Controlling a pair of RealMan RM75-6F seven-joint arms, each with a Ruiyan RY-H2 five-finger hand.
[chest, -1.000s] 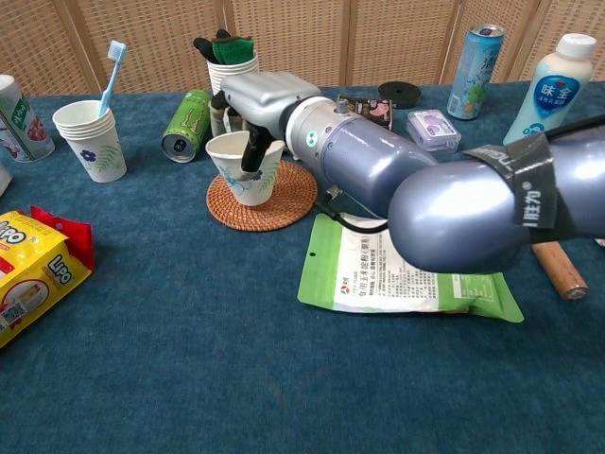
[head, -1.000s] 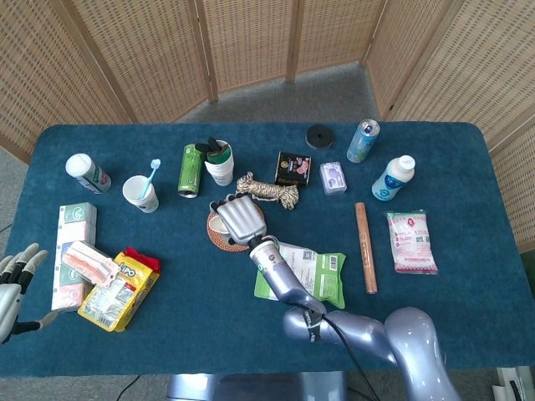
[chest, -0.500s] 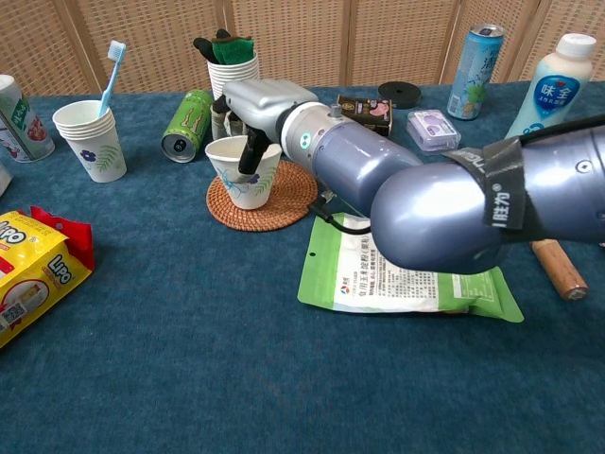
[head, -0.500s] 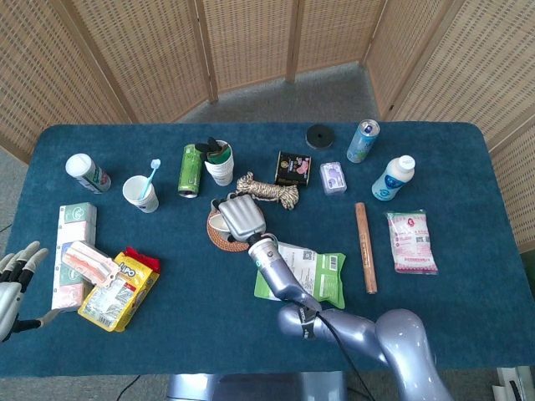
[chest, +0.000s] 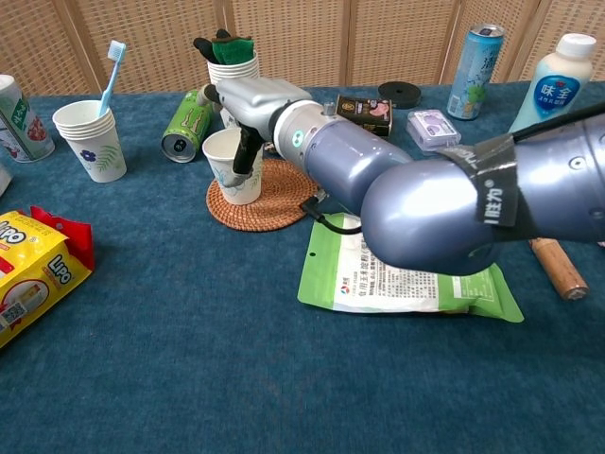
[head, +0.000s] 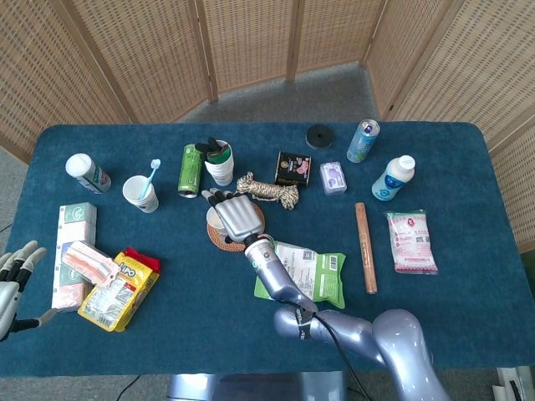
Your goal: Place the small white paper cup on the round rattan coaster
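Right hand point(chest: 248, 112) has let go of the small white paper cup point(chest: 231, 166), with the dark thumb outside it, in front of its near wall, while the rest of the hand lies behind the cup. Half a second ago the cup was leaning and sat nearer the middle of the round rattan coaster point(chest: 264, 194); now it stands upright, and it is shifted to the left part of the coaster, with its base on the woven edge there. In the head view the right hand point(head: 236, 217) covers most of the cup, so I cannot tell from above how much of the base is on the mat. I judge that the placing is nearly done: the cup is down and straight, and what is left is to draw the open hand away without knocking the cup off the edge. The light cup may tip or slide when the hand draws away. The left hand point(head: 12, 281) waits at the table corner, fingers apart, holding nothing. A green can point(chest: 186, 125) lies just behind the cup.
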